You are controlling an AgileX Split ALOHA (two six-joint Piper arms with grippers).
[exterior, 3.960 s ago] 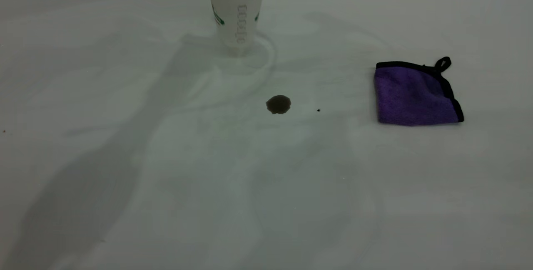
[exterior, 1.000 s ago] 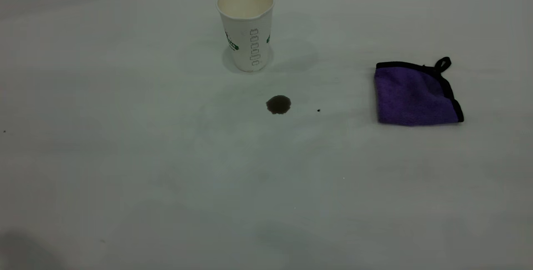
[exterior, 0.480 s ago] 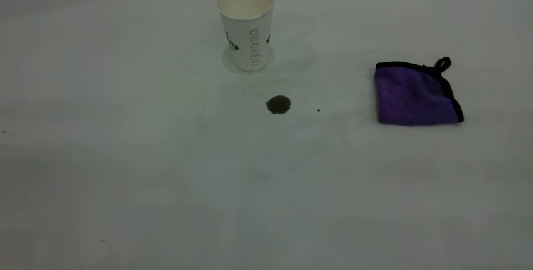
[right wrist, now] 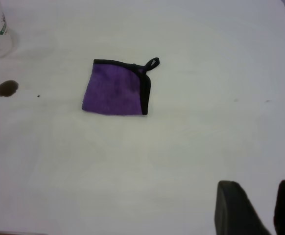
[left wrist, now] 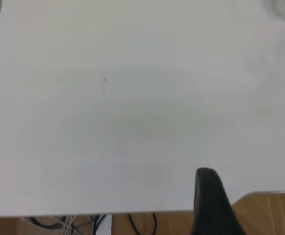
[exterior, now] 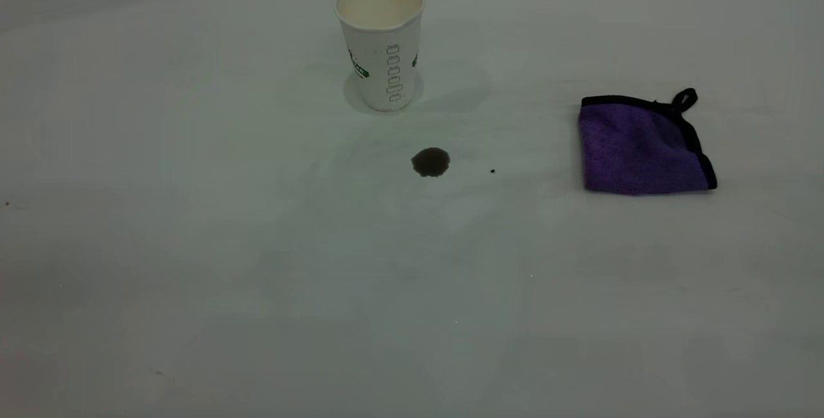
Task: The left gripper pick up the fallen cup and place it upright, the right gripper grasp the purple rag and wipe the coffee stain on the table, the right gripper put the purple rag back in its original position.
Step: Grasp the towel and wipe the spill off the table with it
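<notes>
Exterior view showed the cup [exterior: 380, 41] standing upright on the worktop [exterior: 193, 244], mouth up, with neither arm in that view. Four seconds earlier the cup had been held aloft by the left end effector, whose dark tip showed at its rim and whose shadow lay across the worktop; one second and half a second earlier it already stood free where it stood now. That change meant the first part of the task looked done and the left arm had withdrawn.

The coffee stain [exterior: 430, 161] lay near the cup, in front of it and slightly toward the rag's side, unwiped and the same as in every earlier picture. The purple rag [exterior: 644, 145] lay flat, well apart from the cup on the right arm's side, untouched and in the same spot throughout.

From the left wrist view, one dark finger of the left end effector [left wrist: 212, 203] showed above the worktop's edge, far from the cup; it was open. From the right wrist view, the right end effector [right wrist: 260, 208] hung well apart from the rag, its two fingers separated and gripping nothing. By judgement, the next step was for the right arm to reach the rag.
</notes>
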